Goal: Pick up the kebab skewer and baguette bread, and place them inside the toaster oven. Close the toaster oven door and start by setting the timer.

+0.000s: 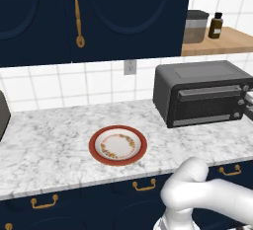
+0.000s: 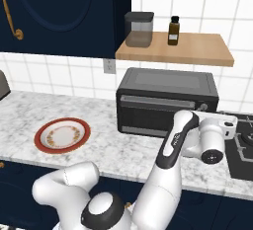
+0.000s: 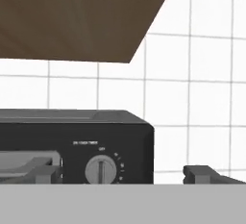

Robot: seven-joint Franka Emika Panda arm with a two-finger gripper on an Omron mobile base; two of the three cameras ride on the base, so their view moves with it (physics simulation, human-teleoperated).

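Gripper [image 3: 122,174] stood with jaws wide apart, holding nothing, level with knob panel at right end of toaster oven [image 2: 168,83]. Toaster oven sat on marble counter [image 1: 49,140] against tiled wall, toaster oven door [image 2: 158,113] closed. Floral plate [image 1: 117,145] lay bare, well left of oven. Round timer knob [image 3: 101,170] sat just ahead, between fingertips [image 3: 204,174].

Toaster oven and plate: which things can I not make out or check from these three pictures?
- Inside of the toaster oven: its dark closed door hides it in both base views.
- Kebab skewer and baguette: not on the plate; whether they lie inside cannot be told.
- Timer knob: markings too small in the hand view.
- Gripper: fingers cut by the bottom edge of the hand view, knob between them, untouched.
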